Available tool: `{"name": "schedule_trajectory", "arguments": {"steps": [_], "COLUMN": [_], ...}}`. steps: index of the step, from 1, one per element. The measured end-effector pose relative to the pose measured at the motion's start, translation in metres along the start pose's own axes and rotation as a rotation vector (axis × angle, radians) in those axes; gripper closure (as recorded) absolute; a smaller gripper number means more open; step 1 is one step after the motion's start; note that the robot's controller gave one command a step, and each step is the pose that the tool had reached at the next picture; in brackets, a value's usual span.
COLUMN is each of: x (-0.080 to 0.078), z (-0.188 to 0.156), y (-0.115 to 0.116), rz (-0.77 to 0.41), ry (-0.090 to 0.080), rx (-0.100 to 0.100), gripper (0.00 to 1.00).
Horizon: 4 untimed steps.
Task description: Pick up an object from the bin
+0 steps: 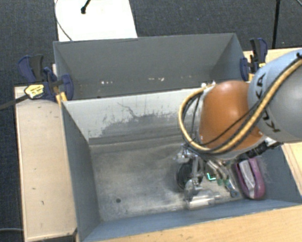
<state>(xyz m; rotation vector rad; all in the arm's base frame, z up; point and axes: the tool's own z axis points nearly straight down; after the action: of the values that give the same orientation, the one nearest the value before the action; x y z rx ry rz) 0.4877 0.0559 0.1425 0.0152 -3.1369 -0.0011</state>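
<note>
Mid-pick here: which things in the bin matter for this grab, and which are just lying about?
In play: the two-finger gripper, low in the near right corner of the grey metal bin; the pale clear object right by it, against the near wall.
Lying about: the purple oblong object further right, apart from the gripper.

The bin floor (131,184) is free across left and centre; a purple oblong thing (252,177) and, perhaps, a clear item (202,200) crowd the lower-right corner.
</note>
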Motion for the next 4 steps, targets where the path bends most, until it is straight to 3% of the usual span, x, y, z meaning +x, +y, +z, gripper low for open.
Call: {"name": "schedule_trajectory", "arguments": {"steps": [1, 2, 3, 4], "x": [-0.010, -0.012, -0.005, -0.016], "z": [0.065, 0.041, 0.043, 0.070], "y": [-0.080, -0.077, -0.101, -0.105], "rz": [-0.187, -0.252, -0.267, -0.124], "ry": [0.008, -0.010, -0.004, -0.005], "rx": [-0.007, 0.001, -0.002, -0.003], "gripper": [0.00, 0.00, 0.00, 0.00]}}
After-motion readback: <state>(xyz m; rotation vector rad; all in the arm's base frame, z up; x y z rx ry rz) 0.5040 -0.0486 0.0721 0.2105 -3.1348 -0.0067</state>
